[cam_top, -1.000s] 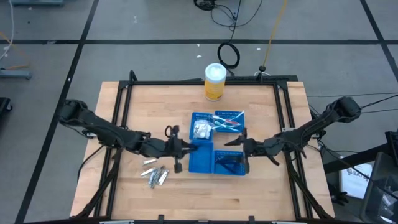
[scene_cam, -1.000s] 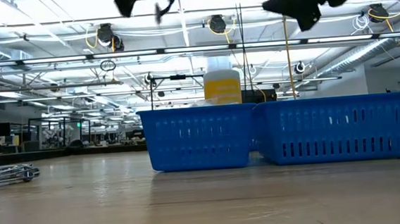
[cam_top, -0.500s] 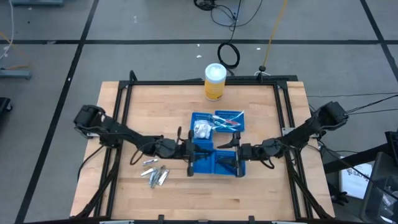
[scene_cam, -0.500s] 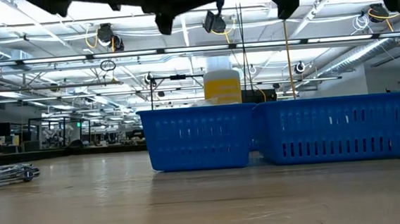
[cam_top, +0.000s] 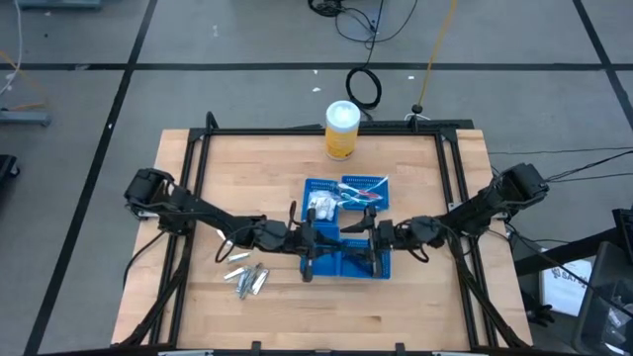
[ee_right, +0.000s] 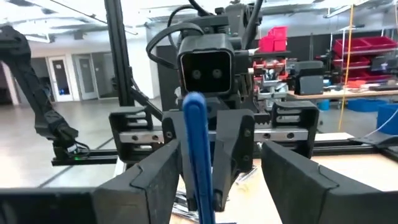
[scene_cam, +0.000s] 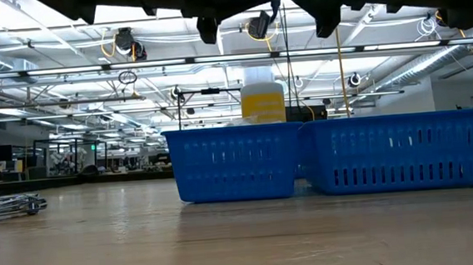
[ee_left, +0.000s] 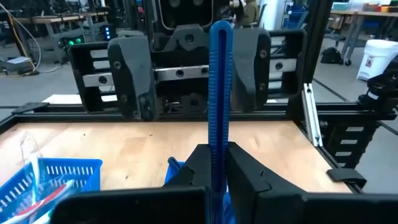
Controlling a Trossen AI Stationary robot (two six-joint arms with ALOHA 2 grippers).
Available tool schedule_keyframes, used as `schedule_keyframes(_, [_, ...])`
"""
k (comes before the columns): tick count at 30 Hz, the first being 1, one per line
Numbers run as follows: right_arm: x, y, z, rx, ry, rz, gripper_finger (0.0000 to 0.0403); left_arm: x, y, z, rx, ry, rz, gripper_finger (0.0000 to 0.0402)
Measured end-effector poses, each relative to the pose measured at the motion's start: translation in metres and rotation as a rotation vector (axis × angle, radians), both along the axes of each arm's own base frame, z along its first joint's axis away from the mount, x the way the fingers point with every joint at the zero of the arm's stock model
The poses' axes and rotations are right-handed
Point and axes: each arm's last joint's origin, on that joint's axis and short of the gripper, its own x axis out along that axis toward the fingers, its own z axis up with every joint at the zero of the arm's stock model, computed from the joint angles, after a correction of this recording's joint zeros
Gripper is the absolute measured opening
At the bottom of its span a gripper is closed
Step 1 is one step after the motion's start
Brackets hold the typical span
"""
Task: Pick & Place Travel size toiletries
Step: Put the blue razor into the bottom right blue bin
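Left hand (ee_left: 214, 165) is clamped narrow on a dark blue stick (ee_left: 219, 93), the razor-like kind, gripped at its lower end so the long shaft points straight out toward the other arm. In the high view the left hand (cam_top: 308, 240) hangs above the near-left blue tray (cam_top: 318, 263), just beside the right hand (cam_top: 373, 237), which faces it from across the trays; in the right wrist view the right hand (ee_right: 214, 168) stands wide, its two fingers (ee_right: 152, 177) spread on either side of the stick's free end (ee_right: 198, 149) without touching it. Reads as a hand-to-hand transfer above the trays (cannot tell from these views how close the right fingers are to the shaft in depth). Handling, judged: the stick looks light, stiff, smooth plastic and narrow, so it may pivot or slip in a two-finger grip if taken near a tip; the right hand should close on the mid-shaft, flat faces to the pads, clear of the left fingers, before the left lets go. Outward: the far-left tray holds white packets (cam_top: 318, 206), the far-right tray holds thin toothbrushes (cam_top: 363, 193), and more dark sticks lie in the near-right tray (cam_top: 361, 259). A cluster of small silvery tubes (cam_top: 248, 278) lies loose on the wooden surface (cam_top: 237, 178) near the left arm, not yet sorted. A yellow canister (cam_top: 341, 130) stands at the far edge, well apart.
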Motion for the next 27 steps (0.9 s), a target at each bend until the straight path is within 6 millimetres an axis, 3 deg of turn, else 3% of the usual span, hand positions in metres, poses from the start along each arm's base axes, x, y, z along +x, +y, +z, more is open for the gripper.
schedule_keyframes(6, [0.001, -0.003, -0.002, 0.015, 0.022, -0.008, 0.0171, 0.002, 0.004, -0.002, -0.003, 0.005, 0.012, 0.0012])
schedule_keyframes(15, [0.002, -0.003, -0.003, -0.016, 0.027, -0.006, 0.0022, 0.003, 0.01, -0.003, -0.019, 0.015, 0.032, 0.0008])
schedule_keyframes(21, [0.002, -0.003, -0.003, -0.031, 0.029, -0.016, 0.0028, 0.004, 0.012, -0.003, -0.031, 0.017, 0.04, 0.0037])
schedule_keyframes(27, [0.0, -0.003, -0.001, -0.057, 0.06, -0.018, 0.0023, -0.004, 0.012, 0.005, -0.043, 0.056, 0.109, 0.0119])
